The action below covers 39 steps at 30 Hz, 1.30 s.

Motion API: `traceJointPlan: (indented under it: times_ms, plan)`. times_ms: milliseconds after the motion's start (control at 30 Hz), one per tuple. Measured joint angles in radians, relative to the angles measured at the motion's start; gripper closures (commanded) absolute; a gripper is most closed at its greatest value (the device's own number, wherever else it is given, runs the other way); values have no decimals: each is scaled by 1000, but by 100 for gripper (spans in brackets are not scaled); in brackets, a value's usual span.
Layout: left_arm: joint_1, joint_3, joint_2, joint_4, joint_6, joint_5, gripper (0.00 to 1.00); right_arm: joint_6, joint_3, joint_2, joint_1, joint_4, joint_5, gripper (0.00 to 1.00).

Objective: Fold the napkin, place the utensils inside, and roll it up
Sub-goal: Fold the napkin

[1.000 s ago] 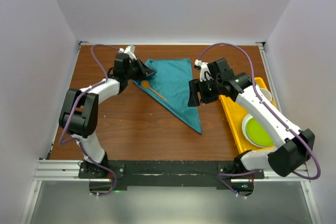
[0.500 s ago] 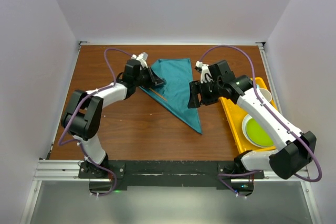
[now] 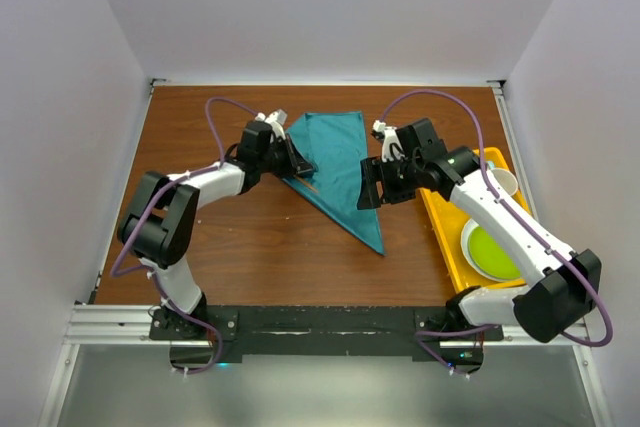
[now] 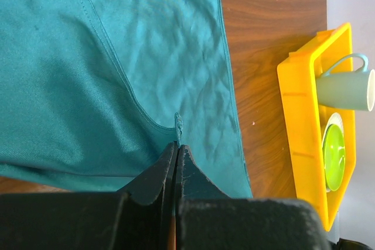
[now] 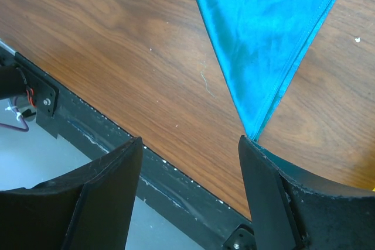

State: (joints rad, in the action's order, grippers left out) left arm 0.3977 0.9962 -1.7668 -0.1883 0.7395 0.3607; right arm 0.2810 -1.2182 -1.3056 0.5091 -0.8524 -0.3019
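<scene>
Brown wood table (image 3: 250, 237), walled in white on the left, far and right sides, held a teal napkin (image 3: 340, 157) folded into a triangle. Its straight top edge ran near the far edge of the table, its right edge ran down toward the arms, and its long slanted edge fell from the upper left to a sharp tip pointing at the near side. The left gripper (image 3: 298, 162) sat at the slanted edge near its upper end. In the left wrist view its jaws (image 4: 177, 144) were pressed together, pinching a small fold of the napkin (image 4: 117, 57) at a hemmed edge, with loose cloth raised around the pinch. The right gripper (image 3: 370, 183) hovered at the napkin's right edge. In the right wrist view its jaws (image 5: 188, 140) stood wide apart and held nothing, with the tip of the napkin (image 5: 269, 21) and bare wood showing between them. A yellow tray (image 3: 440, 222) lay just right of the napkin, apart from it, along the table's right side, holding a green plate (image 3: 492, 249) and a pale cup (image 3: 505, 182). Open bare wood stretched left of the slanted edge and between the tip and the black rail at the near edge.
</scene>
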Motion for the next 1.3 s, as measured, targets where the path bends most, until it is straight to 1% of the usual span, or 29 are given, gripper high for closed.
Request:
traceJointPlan:
  times_ms: [500, 700, 1033, 1133, 1200, 1233, 1267, 1300]
  plan:
    - [10, -27, -1, 29, -5, 11, 96, 1, 24, 0, 0, 10, -4, 29]
    - [10, -27, -12, 47, -20, 19, 92, 8, 44, 0, 0, 11, -5, 29]
    - [10, -29, -38, 51, -27, 37, 90, 14, 56, 0, 0, 23, -8, 29]
    - [10, -29, -38, 50, -27, 44, 88, 14, 63, 0, 0, 26, -8, 29]
    - [10, -30, -39, 51, -27, 48, 81, 14, 65, 0, 0, 28, -8, 29]
    - [10, -30, -39, 51, -28, 51, 75, 14, 65, 0, 0, 30, -8, 29]
    - [10, -30, -39, 51, -28, 56, 63, 14, 65, 0, 0, 31, -8, 29]
    - [10, -30, -39, 51, -29, 59, 58, 14, 65, 0, 0, 32, -9, 29]
